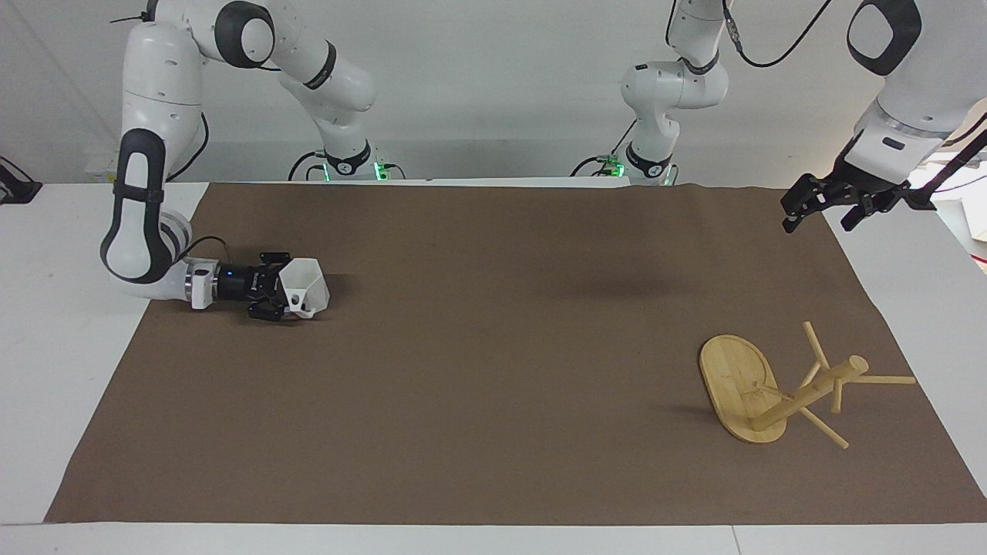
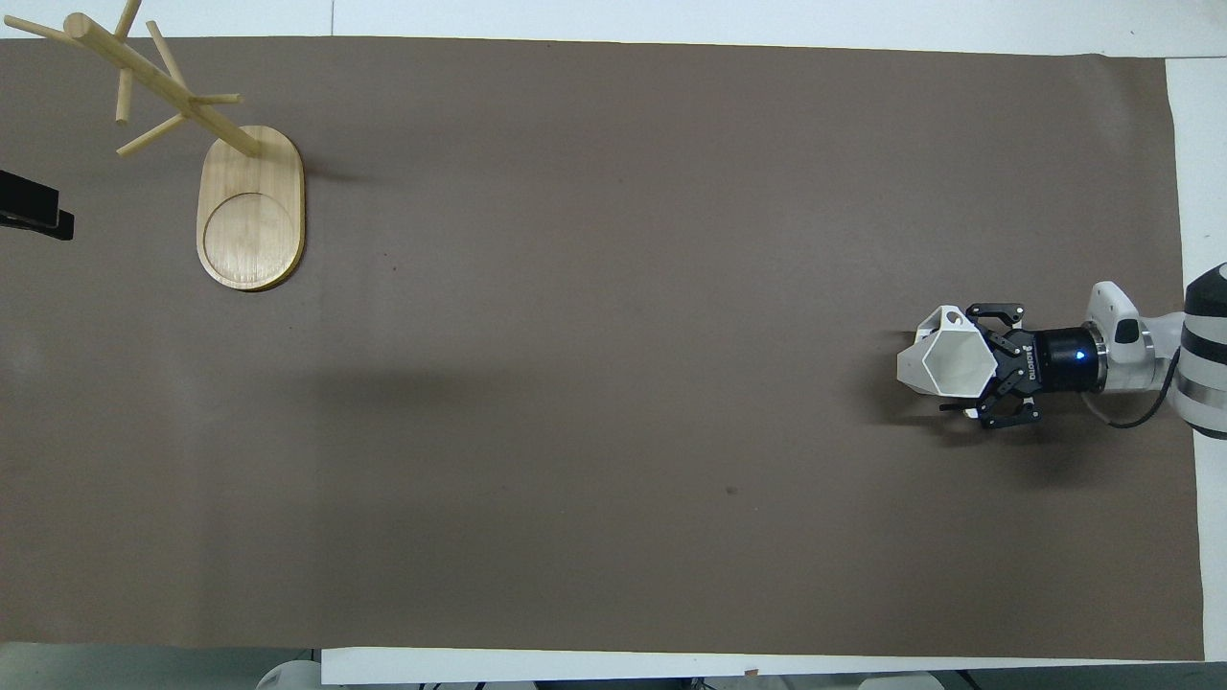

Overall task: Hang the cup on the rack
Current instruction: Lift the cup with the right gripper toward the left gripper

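The white faceted cup stands on the brown mat near the right arm's end, its handle on the side farther from the robots; it also shows in the overhead view. My right gripper lies low and level, open, with a finger on each side of the cup. The bamboo rack stands at the left arm's end, farther from the robots than the cup. My left gripper waits open, raised over the mat's corner near the left arm's end.
The brown mat covers most of the white table. The rack's pegs stick out toward the mat's edge. Only a black part of the left gripper shows at the overhead view's edge.
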You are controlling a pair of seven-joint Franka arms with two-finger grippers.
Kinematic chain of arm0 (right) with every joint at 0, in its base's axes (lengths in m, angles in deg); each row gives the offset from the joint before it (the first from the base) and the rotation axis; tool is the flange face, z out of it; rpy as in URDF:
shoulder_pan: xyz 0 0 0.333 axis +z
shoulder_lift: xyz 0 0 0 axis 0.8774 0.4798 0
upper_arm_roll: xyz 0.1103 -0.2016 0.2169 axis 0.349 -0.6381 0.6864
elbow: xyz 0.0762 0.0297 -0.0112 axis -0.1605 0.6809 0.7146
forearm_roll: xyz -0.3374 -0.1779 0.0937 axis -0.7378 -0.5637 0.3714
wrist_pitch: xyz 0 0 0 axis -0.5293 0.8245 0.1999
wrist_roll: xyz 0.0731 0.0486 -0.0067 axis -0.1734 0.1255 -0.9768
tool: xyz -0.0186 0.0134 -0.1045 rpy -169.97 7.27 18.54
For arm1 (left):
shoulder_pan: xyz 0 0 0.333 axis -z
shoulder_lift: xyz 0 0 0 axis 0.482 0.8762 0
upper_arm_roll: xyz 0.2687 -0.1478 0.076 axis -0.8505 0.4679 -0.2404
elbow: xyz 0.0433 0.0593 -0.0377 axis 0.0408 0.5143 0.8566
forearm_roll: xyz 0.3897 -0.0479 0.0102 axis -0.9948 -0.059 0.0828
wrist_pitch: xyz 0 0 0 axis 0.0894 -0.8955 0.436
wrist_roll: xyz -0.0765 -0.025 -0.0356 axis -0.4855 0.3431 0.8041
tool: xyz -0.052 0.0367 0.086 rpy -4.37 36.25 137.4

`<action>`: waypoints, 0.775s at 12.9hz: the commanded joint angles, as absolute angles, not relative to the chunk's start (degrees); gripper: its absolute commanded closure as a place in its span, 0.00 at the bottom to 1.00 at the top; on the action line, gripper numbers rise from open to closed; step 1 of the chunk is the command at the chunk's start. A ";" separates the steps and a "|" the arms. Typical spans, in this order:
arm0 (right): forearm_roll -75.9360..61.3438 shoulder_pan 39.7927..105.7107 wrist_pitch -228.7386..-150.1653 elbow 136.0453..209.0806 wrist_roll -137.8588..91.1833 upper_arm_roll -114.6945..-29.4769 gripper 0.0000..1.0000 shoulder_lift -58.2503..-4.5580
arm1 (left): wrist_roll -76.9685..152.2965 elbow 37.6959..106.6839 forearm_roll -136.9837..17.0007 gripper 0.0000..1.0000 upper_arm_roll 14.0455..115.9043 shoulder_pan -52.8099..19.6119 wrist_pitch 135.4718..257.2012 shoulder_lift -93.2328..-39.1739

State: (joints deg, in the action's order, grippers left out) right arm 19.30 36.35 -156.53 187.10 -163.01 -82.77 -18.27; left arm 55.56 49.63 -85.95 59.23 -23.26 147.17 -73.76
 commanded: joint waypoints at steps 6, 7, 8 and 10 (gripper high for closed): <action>20.91 39.95 -156.32 187.56 -161.78 -81.58 0.69 -20.46 | 56.36 51.32 -86.53 0.00 59.31 -22.93 146.29 -75.12; 23.26 41.27 -156.40 187.46 -158.20 -80.27 0.70 -22.29 | 56.36 52.19 -86.53 0.00 59.57 -22.58 145.15 -75.82; 26.42 44.07 -157.10 187.55 -153.55 -79.47 0.70 -23.79 | 55.92 52.20 -86.53 0.00 59.75 -22.05 145.40 -75.82; 34.40 52.06 -162.60 187.03 -146.42 -79.46 0.70 -26.43 | 52.35 55.43 -86.10 0.00 60.01 -18.04 146.18 -77.39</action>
State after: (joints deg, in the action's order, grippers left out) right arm 29.27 46.06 -158.01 186.69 -152.73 -79.70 -22.78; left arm 55.32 50.36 -85.82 60.16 -22.08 145.42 -74.05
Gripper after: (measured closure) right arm 0.211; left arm 0.000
